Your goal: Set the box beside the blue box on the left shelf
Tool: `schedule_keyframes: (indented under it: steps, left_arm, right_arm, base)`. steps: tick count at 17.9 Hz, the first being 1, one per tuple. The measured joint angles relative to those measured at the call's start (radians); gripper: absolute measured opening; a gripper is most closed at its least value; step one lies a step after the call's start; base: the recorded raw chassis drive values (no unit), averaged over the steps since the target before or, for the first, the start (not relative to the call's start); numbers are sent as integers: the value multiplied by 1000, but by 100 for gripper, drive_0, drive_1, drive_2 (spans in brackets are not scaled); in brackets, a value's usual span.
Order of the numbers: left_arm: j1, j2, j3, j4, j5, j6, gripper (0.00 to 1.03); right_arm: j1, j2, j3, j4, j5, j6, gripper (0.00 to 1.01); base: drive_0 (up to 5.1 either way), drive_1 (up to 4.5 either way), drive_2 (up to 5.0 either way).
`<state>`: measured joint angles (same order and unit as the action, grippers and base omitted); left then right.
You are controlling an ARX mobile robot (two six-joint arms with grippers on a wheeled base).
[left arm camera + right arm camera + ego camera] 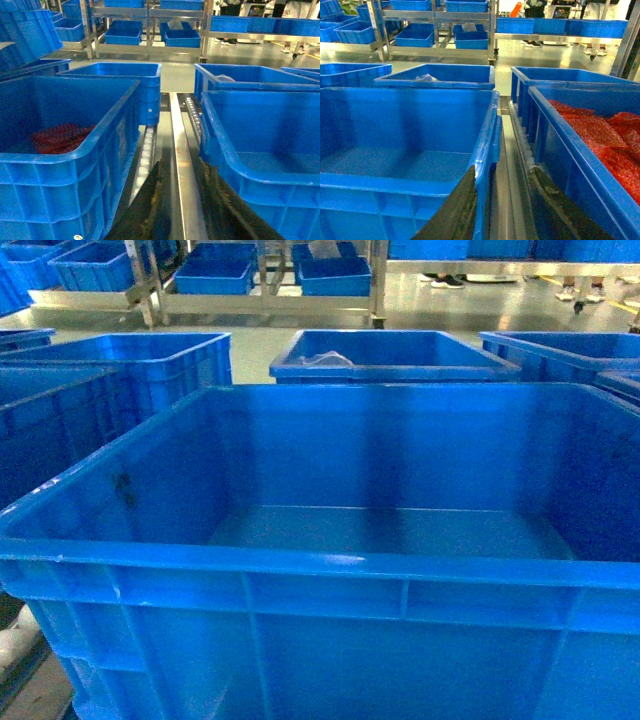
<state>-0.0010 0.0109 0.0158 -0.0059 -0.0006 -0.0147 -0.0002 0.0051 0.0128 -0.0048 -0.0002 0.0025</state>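
Observation:
The box point(320, 575), a big bright-blue open crate, fills the head view and is empty inside. It rests on a metal roller track point(175, 130). In the left wrist view the box point(225, 160) lies to the right. My left gripper point(182, 200) is open by its left wall, and the right finger point(225, 210) overlaps that corner. In the right wrist view the box point(395, 182) lies to the left. My right gripper point(507, 200) is open astride its right wall, with one finger point(457, 210) on the inner side. Metal shelves point(150, 295) at the back hold several blue boxes.
A blue crate point(50, 165) with red bags point(60, 137) stands close on the left. Another crate point(560, 130) full of red bags point(600, 135) stands close on the right. More blue crates point(390, 355) sit in the row behind. People's feet point(445, 280) show beyond the racks.

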Motion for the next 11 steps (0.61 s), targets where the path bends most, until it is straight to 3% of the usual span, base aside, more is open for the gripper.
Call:
schedule_keyframes:
  steps: [2, 7, 9, 11]
  left_arm:
    - [0, 0, 0, 0, 0, 0, 50]
    - [0, 0, 0, 0, 0, 0, 73]
    - [0, 0, 0, 0, 0, 0, 99]
    - [0, 0, 0, 0, 0, 2, 98]
  right_arm:
    - [0, 0, 0, 0, 0, 0, 55]
    - [0, 0, 0, 0, 0, 0, 78]
    - [0, 0, 0, 0, 0, 0, 100]
    - [0, 0, 0, 0, 0, 0, 98]
  base:
    - [0, 0, 0]
    - [0, 0, 0]
    - [0, 0, 0]
    - [0, 0, 0]
